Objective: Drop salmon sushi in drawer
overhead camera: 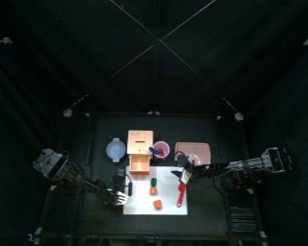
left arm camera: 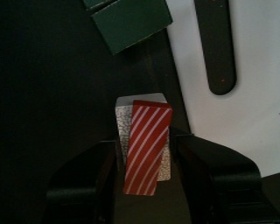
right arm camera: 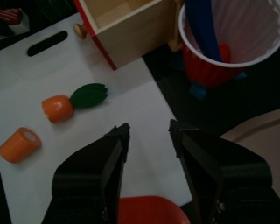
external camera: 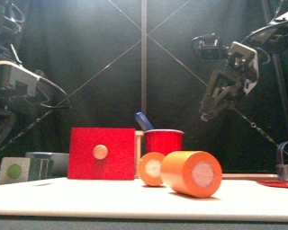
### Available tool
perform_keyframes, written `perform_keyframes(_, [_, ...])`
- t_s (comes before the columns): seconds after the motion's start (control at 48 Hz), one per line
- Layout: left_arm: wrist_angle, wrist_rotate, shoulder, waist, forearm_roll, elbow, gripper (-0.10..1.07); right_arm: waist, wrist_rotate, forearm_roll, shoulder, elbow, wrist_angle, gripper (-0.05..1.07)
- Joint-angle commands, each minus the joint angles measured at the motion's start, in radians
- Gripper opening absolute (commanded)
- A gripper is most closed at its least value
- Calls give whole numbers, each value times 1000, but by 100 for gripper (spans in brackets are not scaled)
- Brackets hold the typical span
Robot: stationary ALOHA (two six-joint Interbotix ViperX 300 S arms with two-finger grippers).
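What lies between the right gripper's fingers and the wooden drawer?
In the right wrist view, only bare white board lies between them. A green piece sits aside.

From where I stand, no words, numbers, brands or signs can be read on anything here, not on the red box [external camera: 102, 153] nor the red cup [external camera: 164, 142].

Seeing left gripper [left arm camera: 149, 162] gripping striped salmon sushi [left arm camera: 146, 144] between jaws, low in left wrist frame. Right gripper [right arm camera: 149, 144] hanging above table with jaws parted, nothing between. In front view, right arm [external camera: 230, 76] reaching down from upper right.
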Motion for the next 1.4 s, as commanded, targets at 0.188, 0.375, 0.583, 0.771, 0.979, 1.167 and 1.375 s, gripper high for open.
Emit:
perform_keyframes(0.188, [97,86,-149,26,31,-12,70,0,0,0,-14,-5,-5,79])
perform_keyframes(0.375, [206,321,-331,120,98,-17,70,-6,0,0,-17,-5,-5,79])
perform_keyframes(0.583, [209,749,-426,324,135,-44,70,-5,9,0,-17,-5,-3,79])
perform_keyframes(0.771, [178,1193,-416,491,120,-101,70,-8,0,38,-17,-6,0,79])
perform_keyframes(0.979, [46,1471,-341,620,21,-140,70,-9,0,80,-17,-6,5,79])
perform_keyframes(1.167, [-17,1675,-256,637,2,-186,70,-23,0,97,-17,-6,11,79])
perform_keyframes(1.375, [-17,1773,-169,635,-51,-247,70,-25,2,118,-18,-8,11,79])
